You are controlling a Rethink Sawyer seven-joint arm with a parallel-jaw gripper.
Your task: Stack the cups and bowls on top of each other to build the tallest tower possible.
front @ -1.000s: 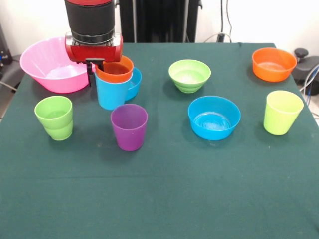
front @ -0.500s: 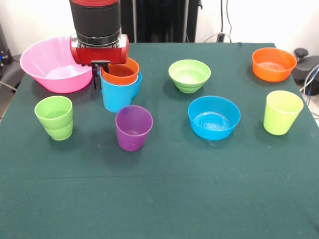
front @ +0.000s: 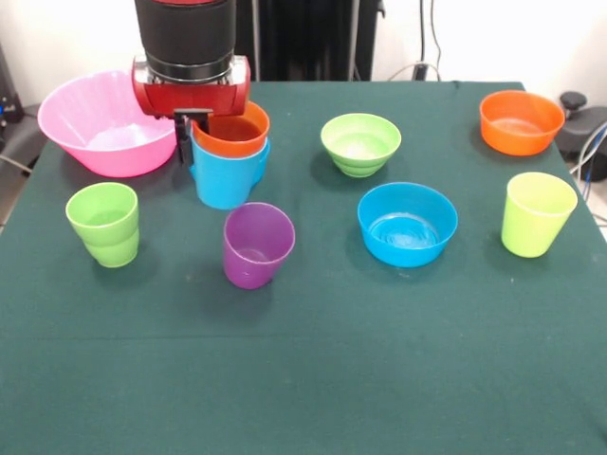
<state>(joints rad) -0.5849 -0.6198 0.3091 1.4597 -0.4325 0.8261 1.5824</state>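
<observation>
The orange cup [front: 230, 133], nested in the light blue cup [front: 226, 175], hangs clenched at its rim by the hand [front: 193, 123] just behind the purple cup [front: 256, 245], apparently to stack there.

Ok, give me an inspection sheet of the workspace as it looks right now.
Surface: green cloth table, flat.
Job's things: orange cup nested in light blue cup; purple cup, stepped green cup, yellow-green cup standing singly; pink bowl, ridged green bowl, blue bowl, orange bowl apart.
Clutter: nothing seen.
Gripper: at the nested cups' rim; closed, holding the orange cup.
Cables: several behind the table.
Surroundings: black frame, white wall.
</observation>
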